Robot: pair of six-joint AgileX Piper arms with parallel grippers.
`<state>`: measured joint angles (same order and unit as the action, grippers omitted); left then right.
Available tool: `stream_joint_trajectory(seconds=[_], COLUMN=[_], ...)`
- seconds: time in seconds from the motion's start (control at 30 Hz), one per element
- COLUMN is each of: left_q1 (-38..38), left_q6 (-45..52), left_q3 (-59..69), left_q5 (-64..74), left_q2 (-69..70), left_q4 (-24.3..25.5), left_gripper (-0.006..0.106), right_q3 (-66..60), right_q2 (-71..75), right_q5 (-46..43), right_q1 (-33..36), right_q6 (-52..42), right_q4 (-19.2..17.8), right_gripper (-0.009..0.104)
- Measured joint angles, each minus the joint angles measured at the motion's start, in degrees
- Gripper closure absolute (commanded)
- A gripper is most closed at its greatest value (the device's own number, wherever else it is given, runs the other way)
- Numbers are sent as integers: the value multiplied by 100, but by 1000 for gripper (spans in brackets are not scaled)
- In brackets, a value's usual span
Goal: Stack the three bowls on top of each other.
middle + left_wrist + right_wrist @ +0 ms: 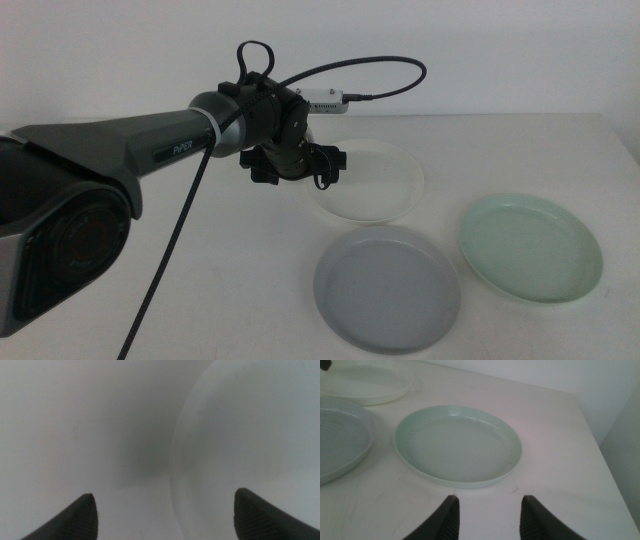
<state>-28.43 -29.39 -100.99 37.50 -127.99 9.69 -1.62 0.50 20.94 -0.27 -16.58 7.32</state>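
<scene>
Middle view shows the left gripper reaching in from the left to the near-left rim of the white bowl, which lies flat and mouth-up at the back of the table; round, it has no long axis. The left wrist view shows its jaws spread wide, straddling that rim and clasping nothing. The grey bowl sits nearest the camera, the mint green bowl just beside it to the right, both upright, while the right gripper hovers near the green bowl, jaws parted and empty.
</scene>
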Motion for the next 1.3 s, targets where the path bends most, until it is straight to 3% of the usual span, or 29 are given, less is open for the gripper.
stream_joint_trajectory(seconds=[0.1, 0.13, 0.4, 0.47, 0.67, 0.87, 1.3], left_q1=[0, 0, 0, 0, 42, -46, -923], left_q6=[0, 0, 0, -11, -88, 100, -240], left_q3=[0, 0, 0, -6, -95, 109, 2877], left_q5=[-55, -100, -187, -241, -357, -50, -620], left_q2=[-88, -141, -214, -214, -25, 1052, 3219], left_q4=[-26, -75, -179, -190, -221, -95, 88], left_gripper=[16, 28, 91, 100, 100, 100, 100], right_q3=[0, 0, 0, 0, 0, 0, 0], right_q2=[0, 0, 0, 0, 0, 0, 0], right_q5=[8, 11, 11, 11, 11, 15, 15], right_q1=[0, 0, 0, 0, 0, 0, 0], right_q6=[0, 0, 0, 0, 0, 0, 0], right_q4=[0, 0, 0, 0, 0, 0, 0], right_gripper=[62, 62, 62, 62, 62, 62, 62])
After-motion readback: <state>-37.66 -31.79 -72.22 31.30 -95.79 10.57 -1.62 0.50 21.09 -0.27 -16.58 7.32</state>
